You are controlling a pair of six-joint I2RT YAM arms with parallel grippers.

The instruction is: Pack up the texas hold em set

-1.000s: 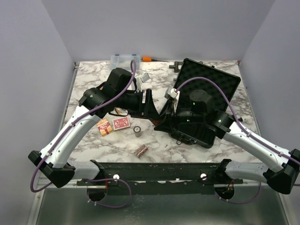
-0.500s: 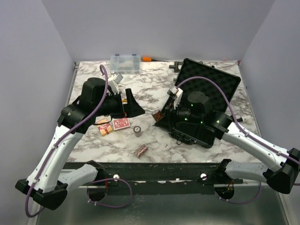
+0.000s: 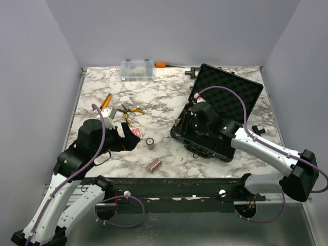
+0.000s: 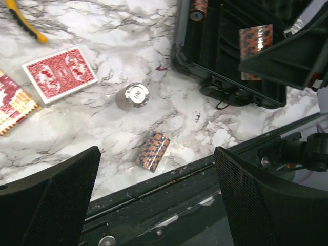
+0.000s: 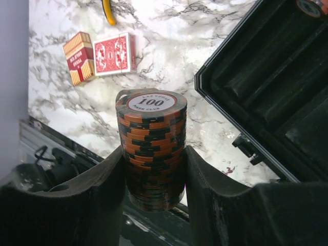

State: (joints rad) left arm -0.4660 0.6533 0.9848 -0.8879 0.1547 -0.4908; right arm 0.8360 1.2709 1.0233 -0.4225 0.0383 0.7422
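Nearest the tabletop's (image 3: 92,82) near edge, one short chip roll (image 4: 152,151) is lying on its side on the marble, apart from everything else. Just left of it and a little farther in, the left hand (image 3: 128,138) is hanging over the tabletop with its fingers (image 4: 56,200) spread wide apart and nothing between them. Beside that hand, an upright chip roll (image 4: 132,96) is standing on end, and to its left a red-backed card deck (image 4: 60,73) is lying flat with a second, striped deck (image 4: 13,105) just beside it at the left. To the right, the right hand (image 5: 152,154) is clamping a held chip roll (image 5: 151,128) between its two fingers, upright with its "100" face showing, hovering off the near-left corner of the black case (image 3: 218,146). The case is sitting open at the right of the tabletop, its foam-lined lid (image 3: 230,97) tilting back toward the far right, and another roll (image 4: 199,7) is resting inside the base near its left wall. Farther left, yellow-handled pliers (image 3: 128,110) are lying on the marble, and a small clear organizer box (image 3: 137,68) is sitting at the far edge.
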